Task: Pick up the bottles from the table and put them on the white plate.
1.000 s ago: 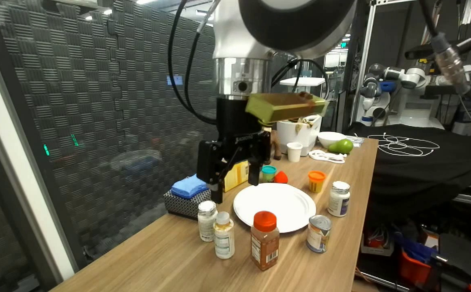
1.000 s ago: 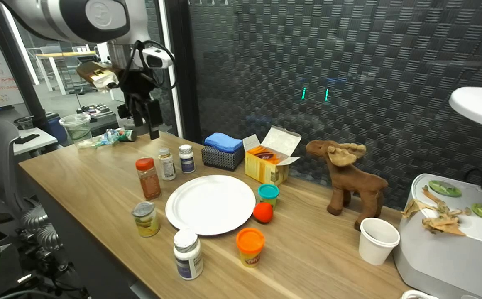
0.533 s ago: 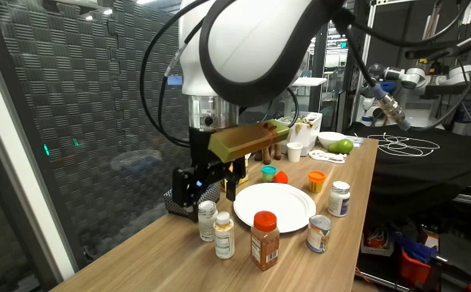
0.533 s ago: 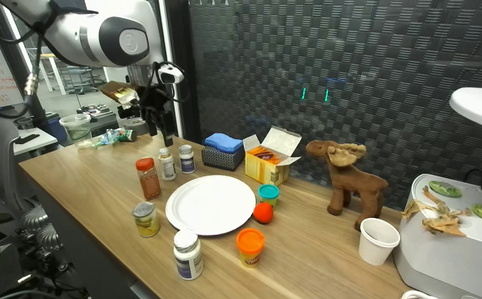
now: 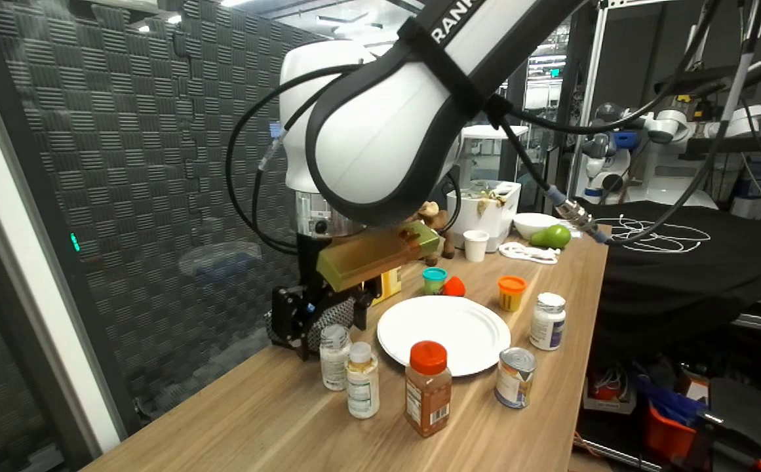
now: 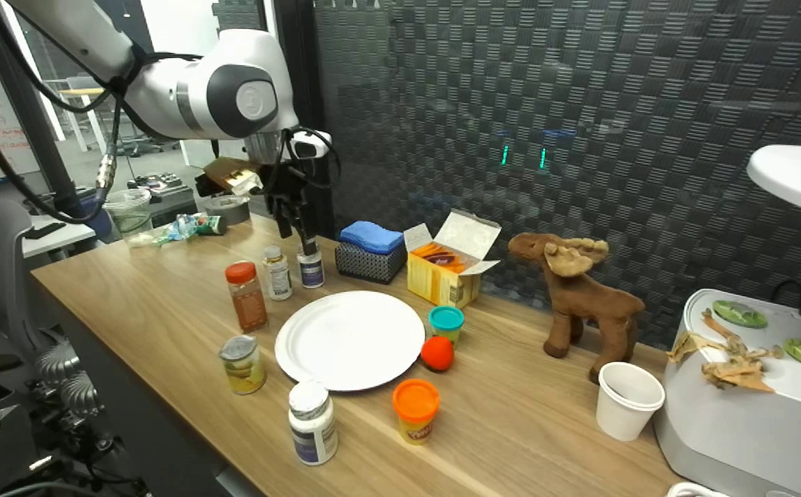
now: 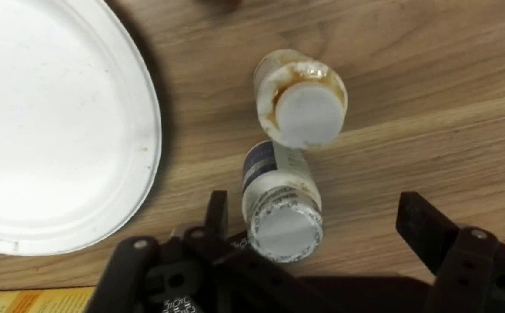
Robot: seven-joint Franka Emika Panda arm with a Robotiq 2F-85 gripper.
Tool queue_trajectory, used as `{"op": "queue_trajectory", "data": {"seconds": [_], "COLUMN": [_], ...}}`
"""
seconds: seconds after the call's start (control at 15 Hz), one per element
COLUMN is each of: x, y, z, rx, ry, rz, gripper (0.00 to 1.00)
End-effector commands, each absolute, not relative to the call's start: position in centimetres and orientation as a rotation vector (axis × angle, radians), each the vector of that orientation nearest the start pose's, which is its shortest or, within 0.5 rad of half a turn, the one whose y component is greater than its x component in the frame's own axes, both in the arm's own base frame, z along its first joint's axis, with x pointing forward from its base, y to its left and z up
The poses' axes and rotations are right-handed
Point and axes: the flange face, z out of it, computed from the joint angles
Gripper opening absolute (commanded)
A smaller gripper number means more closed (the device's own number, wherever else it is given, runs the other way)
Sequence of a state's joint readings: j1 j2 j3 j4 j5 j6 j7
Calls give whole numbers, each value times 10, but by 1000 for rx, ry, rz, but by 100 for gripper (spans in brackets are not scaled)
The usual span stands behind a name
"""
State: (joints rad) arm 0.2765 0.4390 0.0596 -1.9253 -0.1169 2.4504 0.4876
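Wooden and light brown, the table [image 5: 269, 419] in an exterior view carries the white bottle [image 5: 335, 368] between eight and nine o'clock of the plate [image 5: 444, 335], with the end effector [image 5: 331, 338] close by its cap; lifting this bottle looks like the step in hand.

In an exterior view, the narrow-capped bottle [image 6: 278, 276] stands just beside the white bottle, apart from it, on its nine-o'clock side.

In the wrist view, the jaws are spread wide on either side of the white bottle and grip nothing; it sits nearer the jaw at nine o'clock. A good grasp probably wants a small shift that way, a straight descent clear of the narrow-capped bottle at twelve o'clock, then a gentle squeeze below the cap. The white bottle's long axis is vertical, cap up; foreshortened here, its base lies between eleven and twelve, its cap between five and six.
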Motion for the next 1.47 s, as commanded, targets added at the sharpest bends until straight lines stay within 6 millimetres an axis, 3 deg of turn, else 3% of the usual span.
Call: {"op": "queue_trajectory", "data": {"seconds": [0.0,0.07,0.27,0.67,0.87,1.13,1.27,1.4], "x": [618,620,621,617,618,616,612,607], "y": [205,204,205,203,194,158,134,112], "z": [273,272,270,280,303,344,353,350], "rx": [-3164,-3165,-3156,-3162,-3153,-3129,-3134,-3135], "ry": [171,181,164,198,249,371,441,494], "rz": [-241,-237,-200,-182,-218,-294,-296,-242], "gripper": [100,100,66,20,19,19,19,19]}}
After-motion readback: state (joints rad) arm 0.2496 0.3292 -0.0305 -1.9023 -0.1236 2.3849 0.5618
